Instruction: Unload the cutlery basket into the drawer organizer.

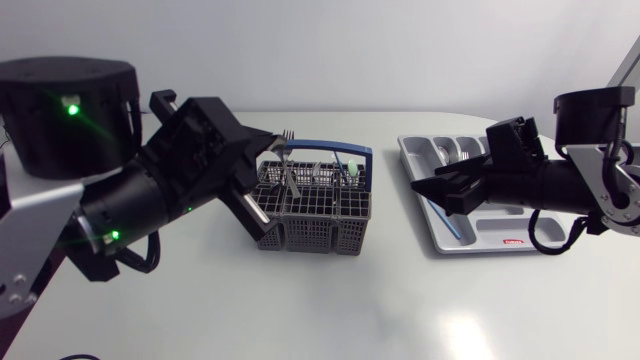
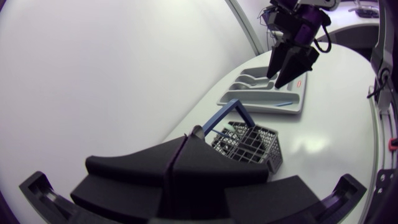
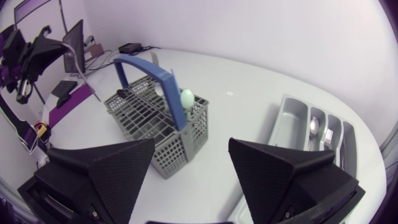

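**Currently: spoon held up over the basket, other arm open above the tray**

Gripping tight, the left gripper [image 1: 272,152] has its two black wedge fingers pressed together on a silver metal spoon [image 1: 287,137]. The spoon's rounded end shows at the fingertips. From the left wrist view only its small tip shows past the closed fingers. The spoon hangs above the left end of the grey wire-mesh cutlery basket with the blue arched handle [image 1: 315,208], which stands on the white table [image 1: 330,300].

Inside the basket a pale green-tipped utensil [image 3: 186,96] stands upright just beside the blue handle, with a few more pieces near it.

Right of the basket, apart from it, lies the grey plastic drawer organizer [image 1: 475,238]. Spoons [image 3: 314,124] rest in one of its compartments, and a blue-handled utensil [image 1: 447,222] lies in the long compartment on the side nearest the basket.

The right gripper [image 3: 191,143] hangs over the organizer with its fingers spread wide and nothing between them, facing the basket.
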